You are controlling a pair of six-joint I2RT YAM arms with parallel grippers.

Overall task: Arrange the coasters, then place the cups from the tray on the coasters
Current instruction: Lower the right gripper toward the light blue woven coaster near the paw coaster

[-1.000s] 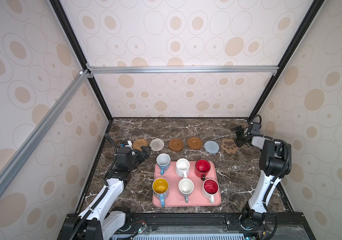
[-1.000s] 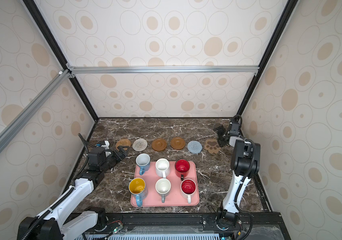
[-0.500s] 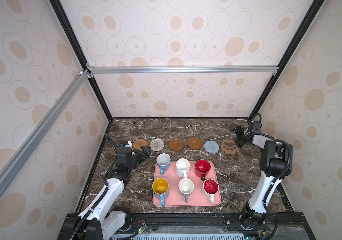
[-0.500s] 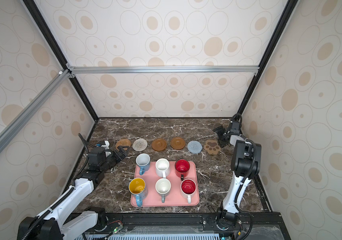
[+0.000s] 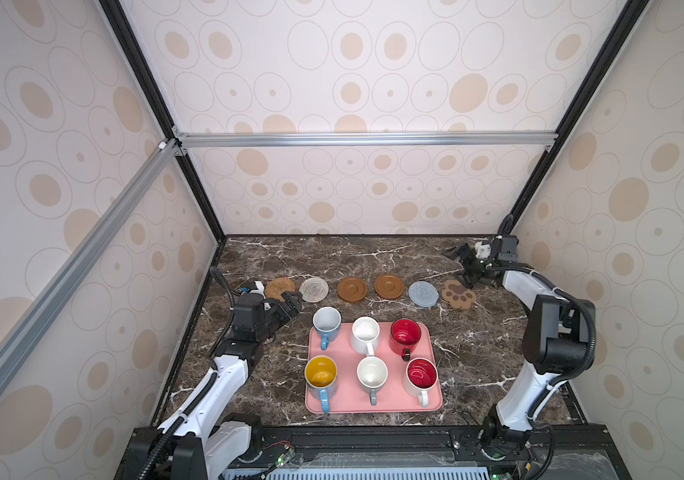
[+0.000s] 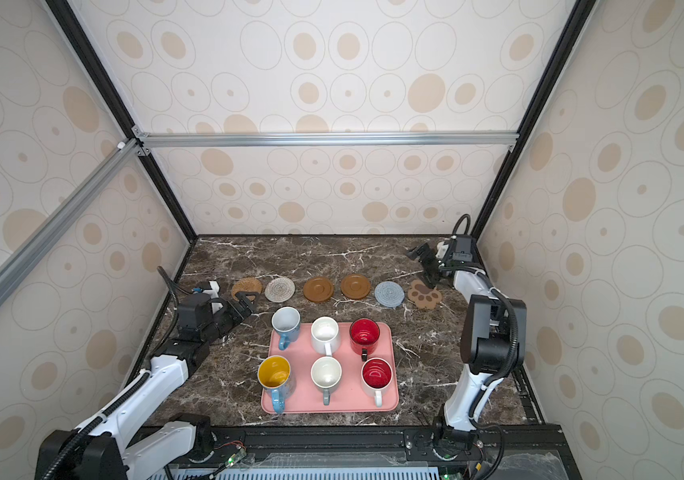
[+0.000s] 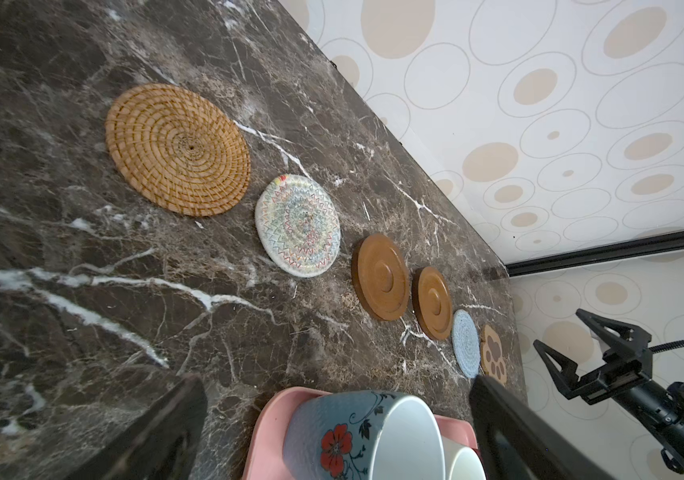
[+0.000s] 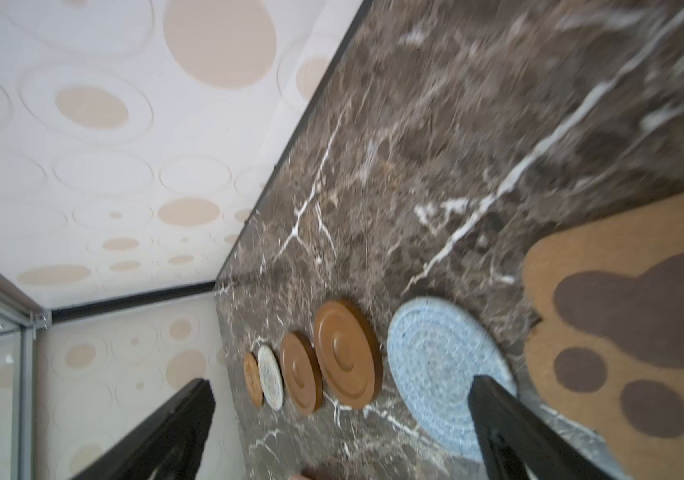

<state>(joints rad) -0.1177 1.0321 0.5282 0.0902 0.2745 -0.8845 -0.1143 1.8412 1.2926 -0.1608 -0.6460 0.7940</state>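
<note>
Top view | right gripper wide, empty, shifted slightly, clear of paw coaster | left gripper wide, unmoved | coasters arranged; cups remain on tray

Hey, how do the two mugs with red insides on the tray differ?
The red mug is red outside; the white-and-red mug is white outside. The red mug stands in the far row of the tray, the white-and-red mug in the near row. Both are red inside, upright, with handles toward the near edge.
</note>
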